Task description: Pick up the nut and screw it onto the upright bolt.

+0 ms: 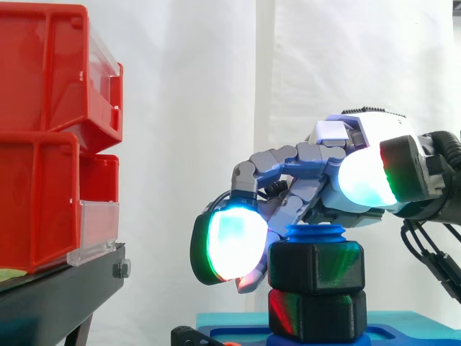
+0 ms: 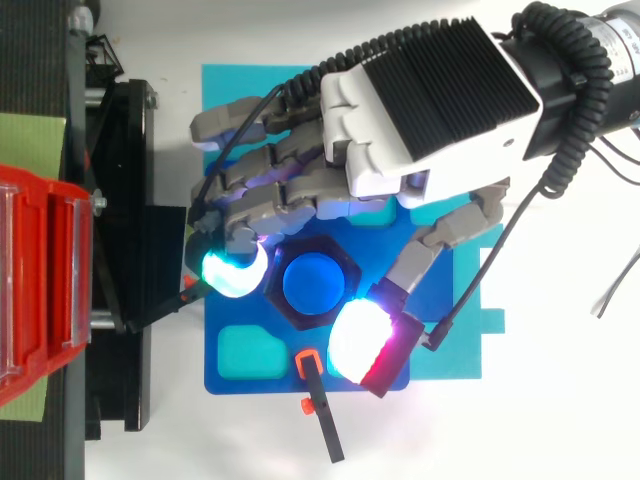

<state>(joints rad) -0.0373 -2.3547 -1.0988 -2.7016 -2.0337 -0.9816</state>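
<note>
Side view: the hand [image 1: 338, 144] reaches in from the right, over the blue base plate [image 1: 403, 335]. Its fingers are curled down round the black hex nut [image 1: 315, 267], and a cyan-green fingertip [image 1: 230, 241] sits against the nut's left side. The nut sits on the upright blue bolt [image 1: 315, 233], whose top pokes out above it. A second black hex block [image 1: 317, 315] lies right under the nut. The thumb pad [image 1: 367, 176] rides higher than the nut, so whether it presses on the nut cannot be told. Red bins [image 1: 43, 144] on the black stand [image 1: 57, 288] are well apart at the left.

Top view: the hand [image 2: 400, 120] comes from the top right. The nut [image 2: 345, 270] rings the bolt [image 2: 314, 283] at the middle of the base plate [image 2: 270, 375]. One fingertip [image 2: 235, 272] is at the nut's left edge and the thumb pad [image 2: 360, 340] at its lower right.

Step judged: threading the nut down. To do it well, the thumb probably needs to drop level with the nut flats. The pinch should stay opposed across the nut and the nut square to the bolt. Short turns with light downward pressure look best, to avoid cross-threading.
</note>
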